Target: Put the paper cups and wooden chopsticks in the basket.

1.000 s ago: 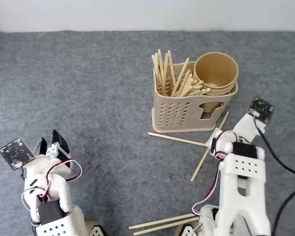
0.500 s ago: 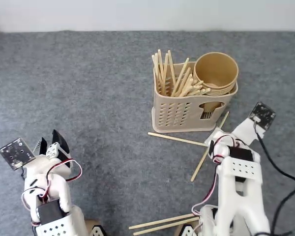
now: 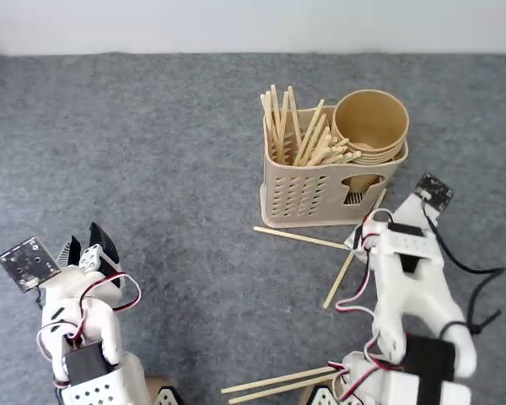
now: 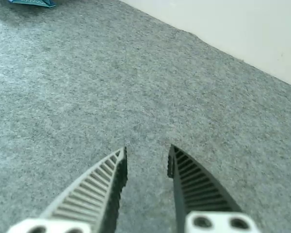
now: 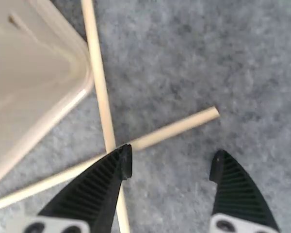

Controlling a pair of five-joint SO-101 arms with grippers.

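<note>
Left claw (image 3: pixel 86 246): near left corner of the surface, fingers a little apart, pinching nothing; in its wrist view the two ribbed tips (image 4: pixel 146 155) hang over bare felt.
Surface (image 3: pixel 169 152): grey felt covering, pale wall along the far edge.
Teal object (image 4: pixel 34 2): a sliver at the far edge of the felt in the left wrist view; kind cannot be told.
Near chopstick pair (image 3: pixel 278 381): two sticks lying side by side at the near edge, between the arm bases, outside the basket.
Basket (image 3: pixel 308 198): beige perforated plastic, two compartments, upright, right of centre.
Bundled chopsticks (image 3: pixel 299 139): standing tilted in the basket's left compartment.
Paper cups (image 3: pixel 371 118): tan, nested in a stack, mouth up, in the right compartment.
Crossed chopsticks (image 3: pixel 299 237): two loose sticks on the felt just in front of the basket, crossing each other (image 5: pixel 99 87).
Right claw (image 5: pixel 172 162): fingers partly open, low by the basket's front right corner, one tip at the crossing, gripping nothing.
</note>
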